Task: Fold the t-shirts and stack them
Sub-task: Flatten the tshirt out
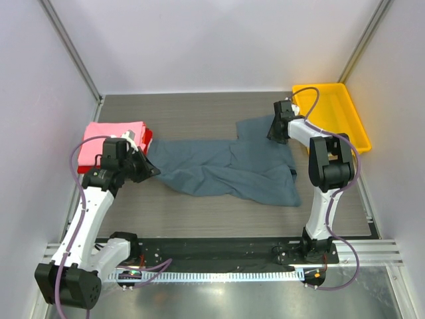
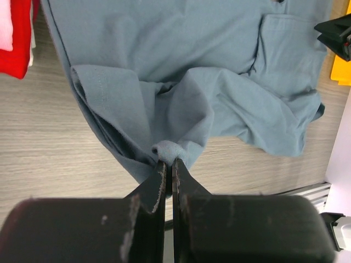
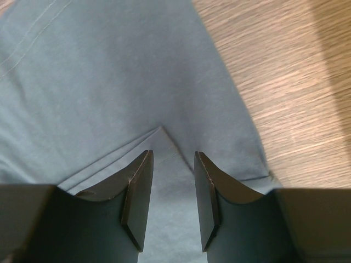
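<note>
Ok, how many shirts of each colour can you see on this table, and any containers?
Blue-grey t-shirt, unfolded: 1
Pink t-shirt, folded: 1
Red t-shirt, folded, under the pink one: 1
Yellow tray: 1
Total: 4

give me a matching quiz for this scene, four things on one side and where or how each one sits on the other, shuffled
Things:
1. blue-grey t-shirt
2. pink t-shirt
3. red t-shirt
4. yellow tray

Place or state:
a. folded, lying under another folded one
b. in the far right corner
c. unfolded and rumpled, spread across the middle
d. folded, on top of the pile at the far left

Pairs: 1-c, 2-d, 3-a, 4-b
</note>
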Controlling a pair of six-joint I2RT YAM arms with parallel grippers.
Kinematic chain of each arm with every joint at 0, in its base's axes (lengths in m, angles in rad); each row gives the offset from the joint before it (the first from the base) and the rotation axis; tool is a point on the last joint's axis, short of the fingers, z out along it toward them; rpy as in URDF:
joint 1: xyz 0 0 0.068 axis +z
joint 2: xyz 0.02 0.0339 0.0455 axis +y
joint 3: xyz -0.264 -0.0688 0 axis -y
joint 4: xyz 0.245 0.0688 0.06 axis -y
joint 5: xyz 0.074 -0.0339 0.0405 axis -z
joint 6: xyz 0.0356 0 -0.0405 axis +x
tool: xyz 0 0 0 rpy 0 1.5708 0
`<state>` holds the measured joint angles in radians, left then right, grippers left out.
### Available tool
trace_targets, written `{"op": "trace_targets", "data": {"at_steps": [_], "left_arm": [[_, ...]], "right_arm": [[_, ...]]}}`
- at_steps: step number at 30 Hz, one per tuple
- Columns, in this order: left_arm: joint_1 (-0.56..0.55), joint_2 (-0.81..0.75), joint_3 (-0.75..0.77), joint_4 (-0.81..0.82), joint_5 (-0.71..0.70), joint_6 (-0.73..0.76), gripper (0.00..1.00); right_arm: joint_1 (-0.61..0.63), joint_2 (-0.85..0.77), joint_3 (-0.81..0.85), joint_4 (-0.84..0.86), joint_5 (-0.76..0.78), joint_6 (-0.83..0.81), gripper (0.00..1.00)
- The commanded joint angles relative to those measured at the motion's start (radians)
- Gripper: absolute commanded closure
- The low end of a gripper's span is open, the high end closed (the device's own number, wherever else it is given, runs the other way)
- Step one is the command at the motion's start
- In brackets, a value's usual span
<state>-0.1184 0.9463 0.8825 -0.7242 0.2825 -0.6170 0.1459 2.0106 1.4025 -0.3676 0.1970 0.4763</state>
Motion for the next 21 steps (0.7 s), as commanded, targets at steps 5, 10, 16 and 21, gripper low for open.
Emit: {"op": "trace_targets", "data": {"at_steps": [5,10,16,21], "left_arm": [[-0.004,-0.018,0.055,-0.050,0.015,0.033,1.00],[-0.004,-0.015,0.050,-0.050,0.018,0.034,1.00],[-0.004,-0.018,0.044,-0.049,0.017,0.036,1.00],[-0.003,-0.018,0.038,-0.052,0.017,0.042,1.00]], "right_arm": [[0.003,0.042,0.072,0.001,0.030,-0.008,0.62],[0.007,0.045,0.076,0.001,0.018,-0.004,0.62],[0.009,0.050,0.076,0.004,-0.019,-0.002,0.62],[0.011,0.051,0.072,0.007,-0.048,-0.001,0.67]]}}
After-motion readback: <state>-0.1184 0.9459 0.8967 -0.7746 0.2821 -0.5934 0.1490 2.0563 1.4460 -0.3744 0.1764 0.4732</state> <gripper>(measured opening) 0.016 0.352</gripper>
